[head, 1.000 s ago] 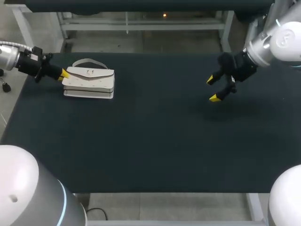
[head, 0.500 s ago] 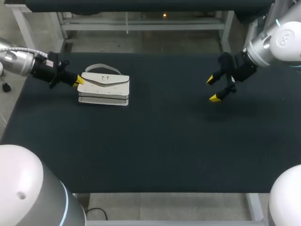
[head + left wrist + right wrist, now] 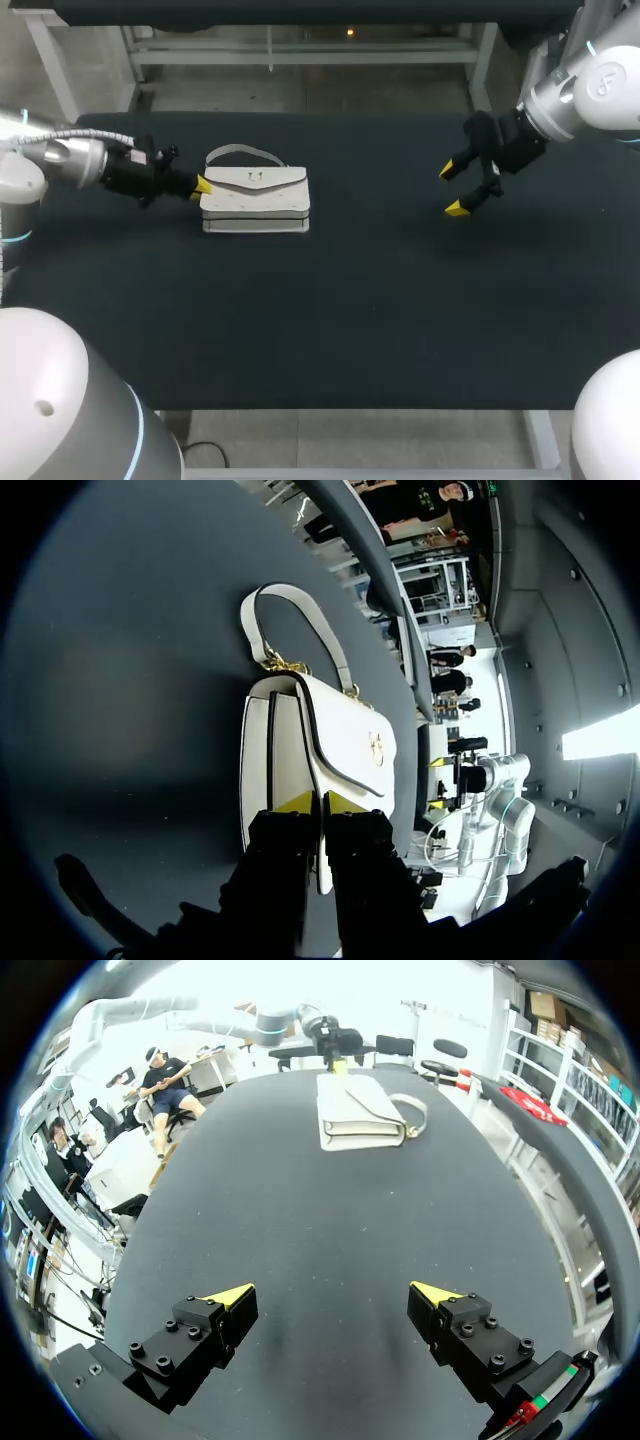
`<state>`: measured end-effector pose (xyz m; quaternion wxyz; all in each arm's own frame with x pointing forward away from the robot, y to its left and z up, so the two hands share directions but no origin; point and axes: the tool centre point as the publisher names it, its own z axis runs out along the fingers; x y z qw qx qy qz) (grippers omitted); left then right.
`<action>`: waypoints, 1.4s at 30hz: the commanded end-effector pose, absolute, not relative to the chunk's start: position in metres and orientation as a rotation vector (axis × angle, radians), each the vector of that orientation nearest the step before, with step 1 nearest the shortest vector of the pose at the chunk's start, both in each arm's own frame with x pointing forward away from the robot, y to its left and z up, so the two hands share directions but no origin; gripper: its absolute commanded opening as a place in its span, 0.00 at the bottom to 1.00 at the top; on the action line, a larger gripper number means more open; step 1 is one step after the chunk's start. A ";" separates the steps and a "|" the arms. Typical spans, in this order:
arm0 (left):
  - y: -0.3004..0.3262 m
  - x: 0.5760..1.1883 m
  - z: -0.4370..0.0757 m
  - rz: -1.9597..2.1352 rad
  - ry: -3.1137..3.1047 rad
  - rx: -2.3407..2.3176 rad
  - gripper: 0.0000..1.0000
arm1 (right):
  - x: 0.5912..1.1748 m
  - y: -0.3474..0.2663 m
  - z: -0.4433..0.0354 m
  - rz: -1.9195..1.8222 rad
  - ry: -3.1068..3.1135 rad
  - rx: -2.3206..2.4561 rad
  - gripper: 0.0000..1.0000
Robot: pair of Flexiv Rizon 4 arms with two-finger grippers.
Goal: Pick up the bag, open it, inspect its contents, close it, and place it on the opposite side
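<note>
A white handbag [image 3: 255, 195] with a curved handle [image 3: 245, 152] lies flat on the black table [image 3: 330, 310], left of the middle. My left gripper [image 3: 203, 185] comes in low from the left and is shut on the thin edge at the bag's left end. In the left wrist view the bag [image 3: 320, 740] stretches ahead of the gripper [image 3: 315, 802], with a white sliver caught between the nearly touching tips. My right gripper [image 3: 452, 189] hovers wide open over the right half, holding nothing. From the right wrist the bag [image 3: 360, 1110] lies far ahead of that gripper [image 3: 332, 1293].
The black tabletop [image 3: 330, 1220] stretches bare between the bag and my right gripper. Its far edge [image 3: 300, 113] runs just behind the bag's handle.
My left gripper has travelled to the right, and the bag has come with it, flat on the table and unturned. The right arm has stayed where it was.
</note>
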<state>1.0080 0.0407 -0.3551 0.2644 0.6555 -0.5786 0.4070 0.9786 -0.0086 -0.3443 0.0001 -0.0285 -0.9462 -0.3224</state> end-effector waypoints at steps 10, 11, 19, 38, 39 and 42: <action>0.009 1.002 -0.354 1.151 -1.573 1.721 0.00 | 0.979 -0.008 -0.345 -1.015 -2.972 -0.089 1.00; 0.007 1.002 -0.353 1.151 -1.577 1.720 0.00 | 0.979 -0.008 -0.345 -1.015 -2.972 -0.089 1.00; -0.010 0.995 -0.355 1.122 -1.581 1.666 0.00 | 0.979 -0.008 -0.345 -1.015 -2.972 -0.089 1.00; -0.016 0.991 -0.353 1.103 -1.589 1.630 0.64 | 0.979 -0.008 -0.345 -1.015 -2.972 -0.089 1.00; -0.013 0.992 -0.351 1.101 -1.590 1.632 0.60 | 0.979 -0.008 -0.345 -1.015 -2.972 -0.089 1.00; -0.006 0.994 -0.346 1.058 -1.589 1.620 0.43 | 0.979 -0.008 -0.345 -1.015 -2.972 -0.089 1.00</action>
